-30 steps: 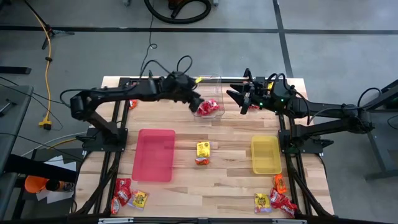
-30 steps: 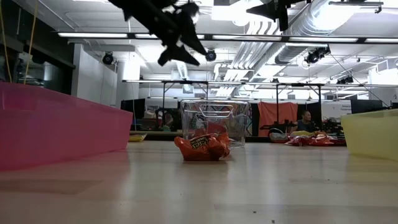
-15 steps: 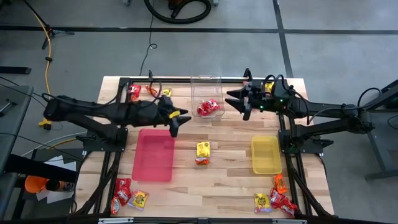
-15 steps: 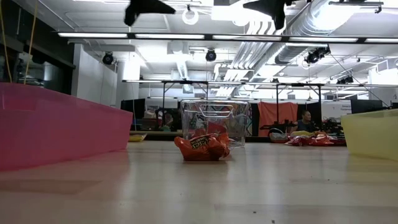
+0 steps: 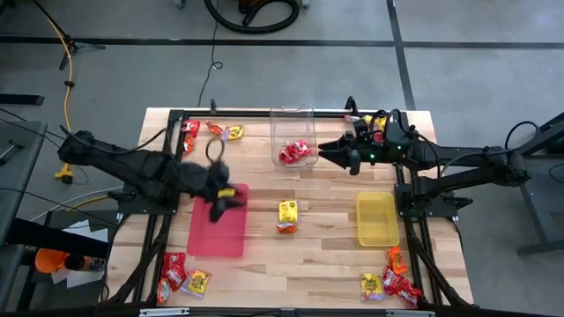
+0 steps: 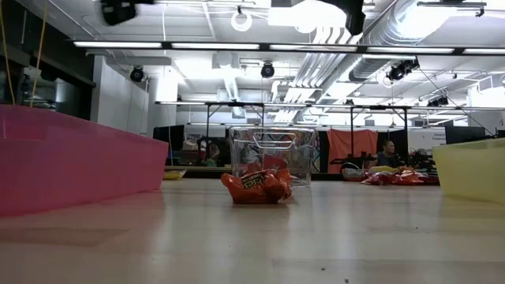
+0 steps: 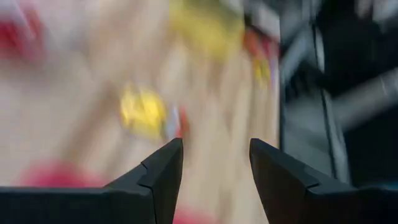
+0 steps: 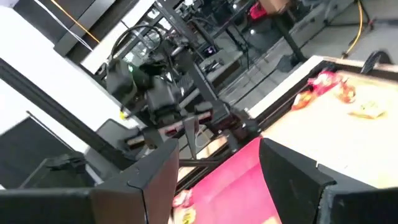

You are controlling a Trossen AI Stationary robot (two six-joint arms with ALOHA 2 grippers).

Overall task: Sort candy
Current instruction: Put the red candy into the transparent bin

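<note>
1. High view: the left tool point(image 5: 220, 201) hangs over the far end of the flat pink plastic tray point(image 5: 218, 227), its fingers apart and holding nothing. I judge the step in hand to be a reach between picks. The right tool point(image 5: 339, 154) waits beside the clear plastic tub point(image 5: 293, 123), fingers apart and empty too.
2. High view, the candy: small crinkly wrapped packets lie in several places. A yellow-and-red pair point(image 5: 287, 216) sits on the wooden desk point(image 5: 326, 255) between the pink tray and the shallow yellow plastic tray point(image 5: 377, 219). Red ones point(image 5: 294, 152) lie in the tub. More lie at the far left edge point(image 5: 210, 130), the near left corner point(image 5: 181, 276) and the near right corner point(image 5: 388, 282). Both trays look bare.
3. The next move likely calls for the left tool to come down on one packet, perhaps one in the near left corner, and close on the wrapper alone.
4. Low view: an orange-red crumpled packet point(image 6: 256, 186) lies on the desk in front of the tub point(image 6: 272, 154), with the pink tray wall point(image 6: 75, 158) to one side and the yellow tray point(image 6: 473, 170) to the other.
5. Left wrist view: blurred; the dark fingers point(image 7: 158, 180) stand apart with a yellow packet point(image 7: 144, 112) beyond.
6. Right wrist view: the fingers point(image 8: 155, 177) stand apart; the pink tray point(image 8: 233, 171) and far-edge packets point(image 8: 329, 87) show beyond.
</note>
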